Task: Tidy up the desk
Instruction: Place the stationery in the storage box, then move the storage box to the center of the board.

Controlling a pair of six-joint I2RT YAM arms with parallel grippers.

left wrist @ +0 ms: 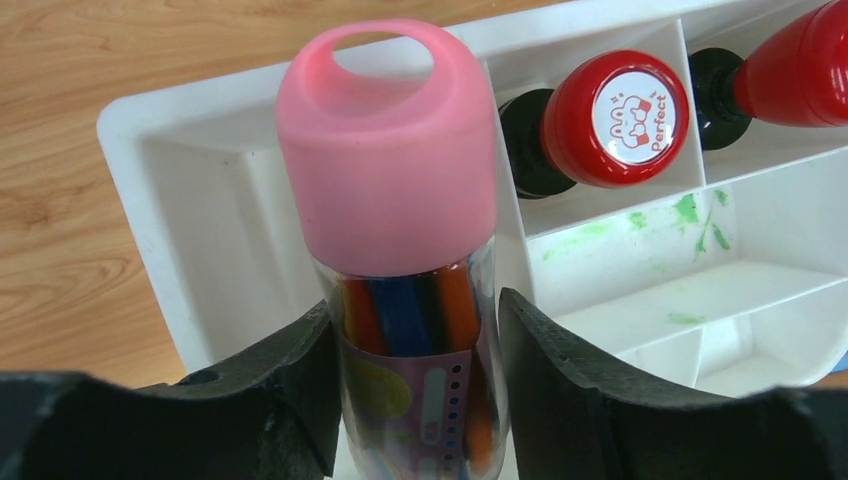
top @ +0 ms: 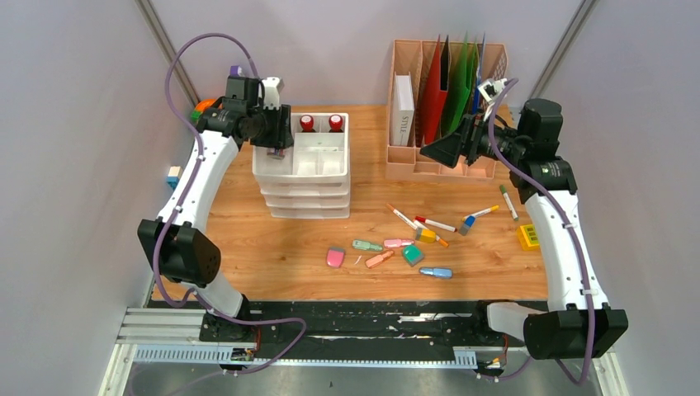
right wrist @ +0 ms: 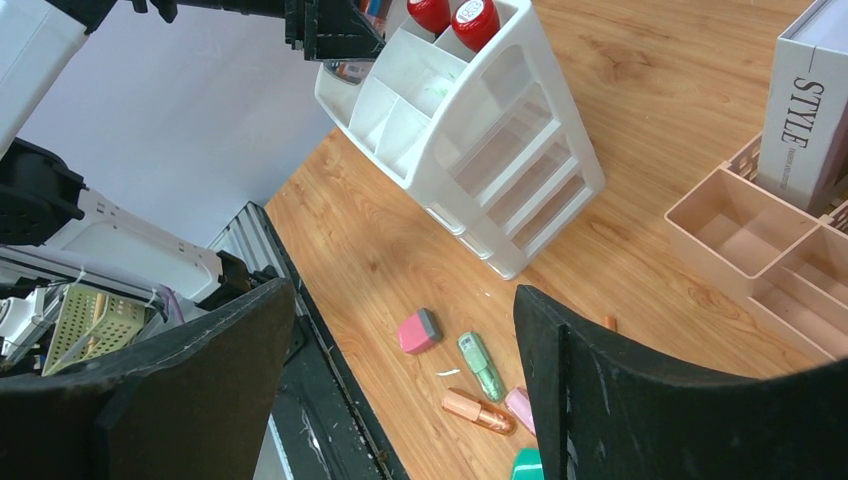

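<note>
Pink-capped pen tube (left wrist: 388, 170) clamped in left gripper (left wrist: 415, 335) (seemingly over organizer (left wrist: 150, 125)); right gripper (right wrist: 405, 300) agape

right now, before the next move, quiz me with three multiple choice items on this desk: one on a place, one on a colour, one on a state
1. Where in the white organizer do the two red-capped bottles stand?
A. top tray, back compartments
B. top tray, front compartments
C. bottom drawer

2. What colour is the cap of the pen tube in the left end effector?
A. blue
B. pink
C. yellow

3. How is the right end effector?
A. shut on a marker
B. shut on a folder
C. open and empty

Answers: 1 A, both red caps show in the tray's rear row; 2 B, the left wrist view shows a pink cap; 3 C, its jaws stand apart with nothing between them.
</note>
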